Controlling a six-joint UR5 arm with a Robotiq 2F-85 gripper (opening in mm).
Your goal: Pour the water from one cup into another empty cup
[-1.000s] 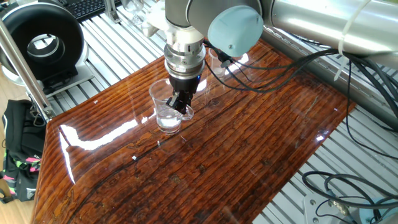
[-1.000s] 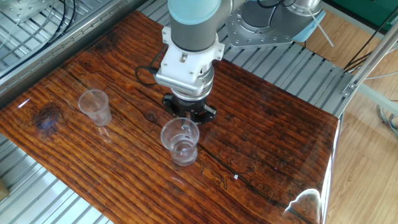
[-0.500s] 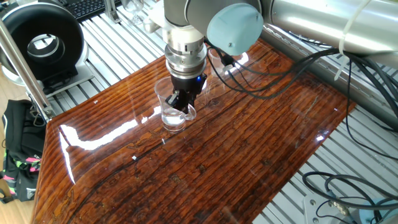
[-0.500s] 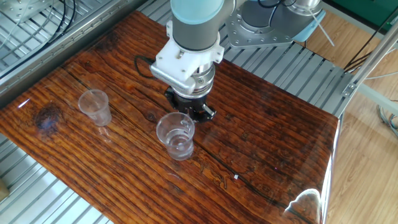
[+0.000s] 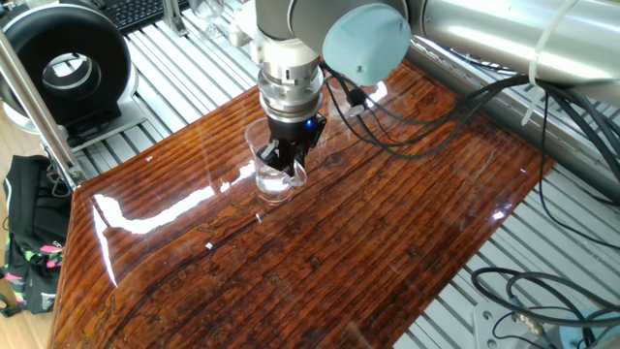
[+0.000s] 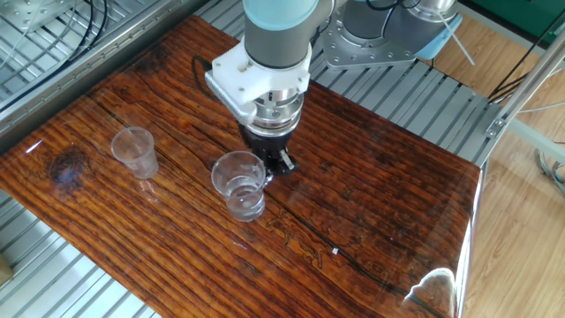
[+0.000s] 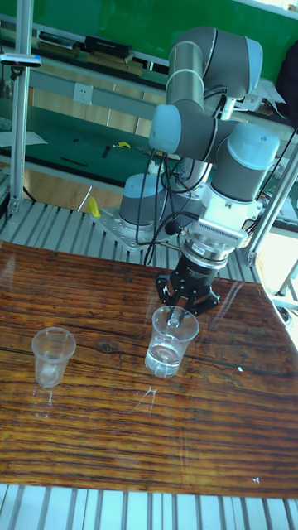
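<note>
counter: I've got a glossy dark wood-grain counter (image 6: pixel 380 203) sitting on a ribbed metal frame, glare streaks all over it in one fixed view.
arm: grey UR5 arm with pale blue joint caps (image 7: pixel 207 124) comes down from the back, wrist pointing pretty much straight at the counter.
tool: black two-finger tool (image 6: pixel 275 164) (image 5: pixel 286 161) is pinched onto the back side of the mug, right where the handle would be. Fingers look clamped tight; I can't make out the handle itself behind them.
mug: wide clear glass mug with a thick base (image 6: pixel 240 184) (image 7: pixel 171 339) (image 5: pixel 274 174), roughly upright, mid-counter. Whether the base touches the wood or sits just above it, I can't tell.
water: clear water (image 7: pixel 165 358) fills the mug to nearly halfway.
small cup: small clear tapered handleless cup (image 6: pixel 135 152) (image 7: pixel 52 356) stands upright, well apart from the mug, toward the far left edge in the tall view.
</note>
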